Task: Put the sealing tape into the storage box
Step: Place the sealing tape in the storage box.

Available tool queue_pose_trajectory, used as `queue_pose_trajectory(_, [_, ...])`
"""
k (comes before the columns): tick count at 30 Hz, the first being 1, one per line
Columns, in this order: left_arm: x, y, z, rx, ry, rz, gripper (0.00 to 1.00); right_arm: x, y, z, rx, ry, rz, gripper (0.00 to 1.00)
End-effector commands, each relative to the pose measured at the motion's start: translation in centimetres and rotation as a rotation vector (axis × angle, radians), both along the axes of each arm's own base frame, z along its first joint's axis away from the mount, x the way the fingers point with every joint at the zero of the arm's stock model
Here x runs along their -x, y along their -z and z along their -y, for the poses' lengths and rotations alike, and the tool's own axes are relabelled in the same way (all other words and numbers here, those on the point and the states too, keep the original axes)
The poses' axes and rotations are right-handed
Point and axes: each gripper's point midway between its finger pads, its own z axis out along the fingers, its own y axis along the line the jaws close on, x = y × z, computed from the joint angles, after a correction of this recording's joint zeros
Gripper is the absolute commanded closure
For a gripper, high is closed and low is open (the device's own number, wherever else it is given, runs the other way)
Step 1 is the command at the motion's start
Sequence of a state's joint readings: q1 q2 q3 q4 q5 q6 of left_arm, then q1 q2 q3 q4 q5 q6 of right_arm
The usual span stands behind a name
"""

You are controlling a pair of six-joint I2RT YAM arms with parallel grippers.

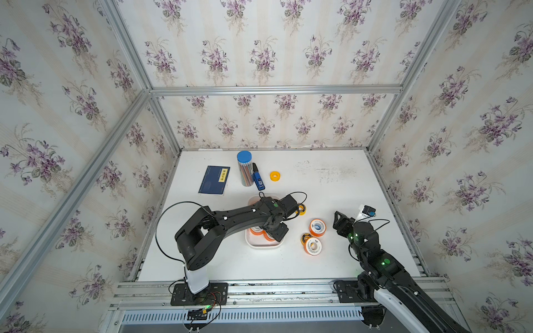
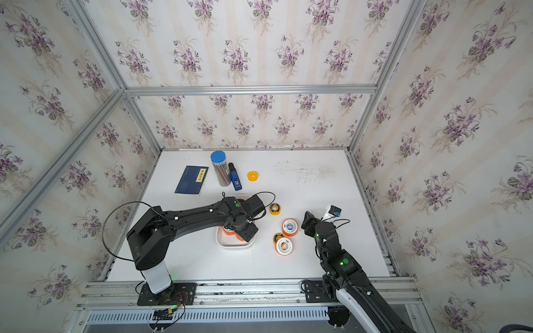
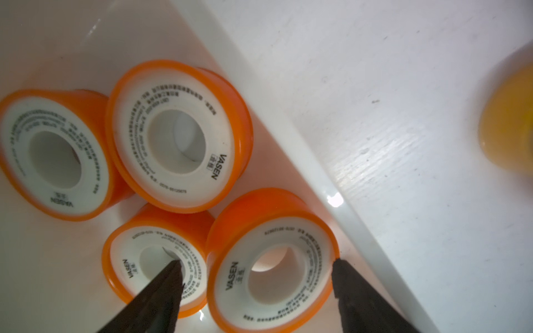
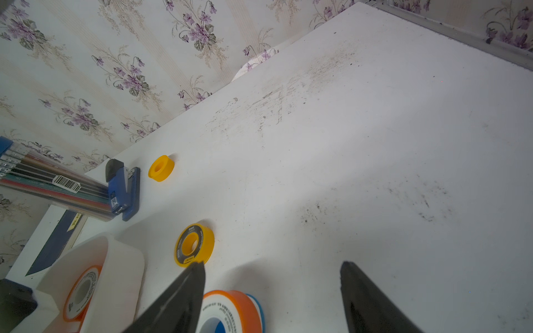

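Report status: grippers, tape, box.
Left gripper open over storage box, straddling one spool. Right gripper open, empty. Four orange spools boxed; six loose spools on table. Nothing blocking.

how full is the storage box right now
Partly full: four orange tape spools lie inside the storage box in the left wrist view, with bare floor beside them.

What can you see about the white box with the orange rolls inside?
The storage box is a shallow white tray, plastic-looking, with rounded corners and a glossy raised rim. It sits flat on the white table, partly hidden under the left arm. Four orange tape rolls lie inside, near one wall. The open left tool hangs over one of them.
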State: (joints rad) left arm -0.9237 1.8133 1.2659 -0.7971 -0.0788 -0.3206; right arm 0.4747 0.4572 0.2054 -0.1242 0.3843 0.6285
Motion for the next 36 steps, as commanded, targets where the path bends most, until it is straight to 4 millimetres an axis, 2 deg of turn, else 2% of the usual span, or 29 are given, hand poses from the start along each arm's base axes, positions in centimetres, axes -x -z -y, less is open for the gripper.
queue_pose_trajectory(1, [0.2,-0.3,0.1,0.009,0.007,-0.003,0.19,-0.2,-0.7,0.0,-0.007,0.002,0.024,0.22])
queue_pose_trajectory(10, [2.0,-0.5,1.1,0.086,0.06,-0.086,0.19,-0.2,-0.7,0.0,-0.007,0.002,0.025,0.22])
queue_pose_trajectory(16, [2.9,-0.1,0.8,0.071,0.085,-0.131,0.19,-0.2,-0.8,-0.1,-0.009,0.002,0.026,0.22])
queue_pose_trajectory(23, [3.1,-1.8,0.3,0.094,0.091,-0.102,0.19,-0.2,-0.7,-0.1,-0.007,0.002,0.024,0.22])
queue_pose_trajectory(26, [2.8,-3.1,0.1,0.108,0.078,-0.067,0.19,-0.2,-0.7,-0.1,-0.008,0.002,0.026,0.22])
queue_pose_trajectory(31, [2.3,-7.1,-0.6,0.171,0.038,0.031,0.19,-0.3,-0.7,-0.1,-0.007,0.001,0.025,0.21])
queue_pose_trajectory(36, [2.6,-12.1,-3.3,0.227,-0.018,0.138,0.18,-0.5,-1.5,-0.9,0.0,-0.047,0.021,0.21])
